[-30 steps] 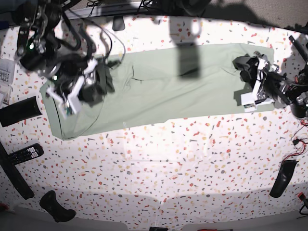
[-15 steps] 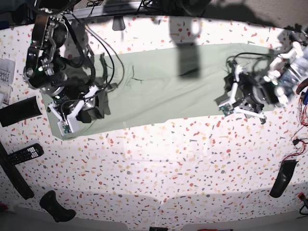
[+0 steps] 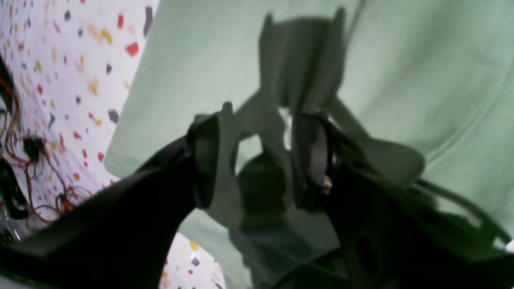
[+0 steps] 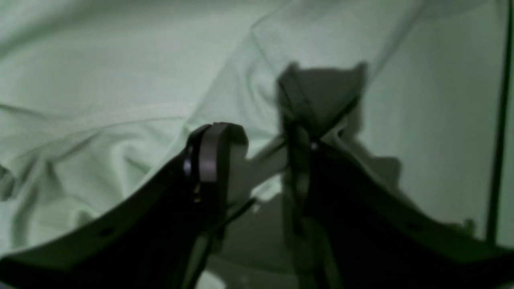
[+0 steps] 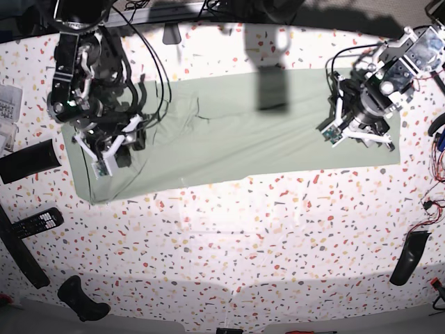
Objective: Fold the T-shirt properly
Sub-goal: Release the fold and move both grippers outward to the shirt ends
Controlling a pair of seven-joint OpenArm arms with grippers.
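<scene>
Item: T-shirt (image 5: 229, 136), pale sage green, lying flat as a long band across the terrazzo-patterned bench (image 5: 229, 236), spanning from beneath one end effector to beneath the other.

Left end effector (image 3: 257, 160): hovering over the shirt's end, close to a cloth corner that lies just to its left in the wrist view; jaws standing apart with only cloth and shadow showing through the gap, gripping nothing. Compared with a second ago it is sitting lower and farther in over the fabric in the base view (image 5: 359, 111), having swung off the near edge.

Right end effector (image 4: 253, 156): jaws parted at a moderate gap, empty, poised above rumpled, creased cloth; a raised fold line is running just beyond its fingertips. In the base view (image 5: 111, 149) it is hanging over the opposite end, slightly shifted from its earlier spot.

Condition note: the shirt is appearing smoother and more squared than a second ago (the bunched dark patch near the right end effector is gone). Judgement: both arms are repositioning for the next grasp; no crosswise fold is made yet.
</scene>
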